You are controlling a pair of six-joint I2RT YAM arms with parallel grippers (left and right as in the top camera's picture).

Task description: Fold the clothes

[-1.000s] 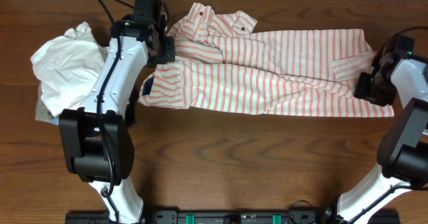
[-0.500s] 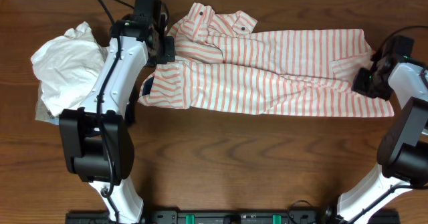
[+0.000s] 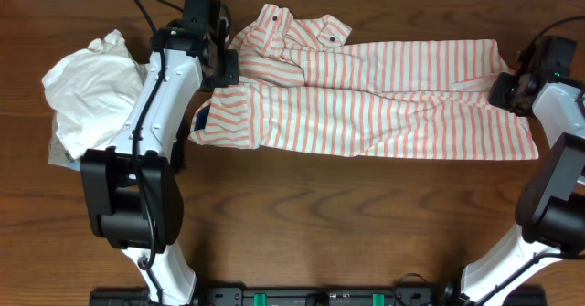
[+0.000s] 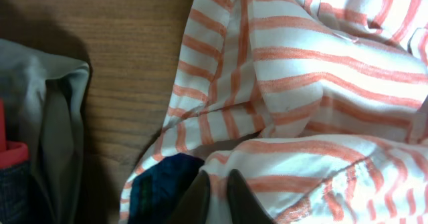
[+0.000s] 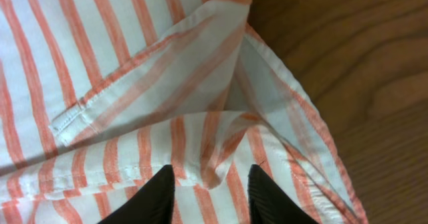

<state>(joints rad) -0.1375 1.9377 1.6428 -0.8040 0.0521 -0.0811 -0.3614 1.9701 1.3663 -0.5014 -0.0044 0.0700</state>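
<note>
Crosswise lies the shirt, a claw at each end

Across the upper half of the overhead view, the brown table carries the striped shirt, spread with its long axis running left to right. A crumpled white garment sits at upper left and is no part of the job. The left claw hangs over the collar end, tips together beside the dark blue label; whether cloth is pinched between them I cannot tell. The right claw stands apart, straddling a raised fold at the hem corner on the far right. Likely the hem end gets carried leftward toward the collar, and the right arm is nearer it.
</note>
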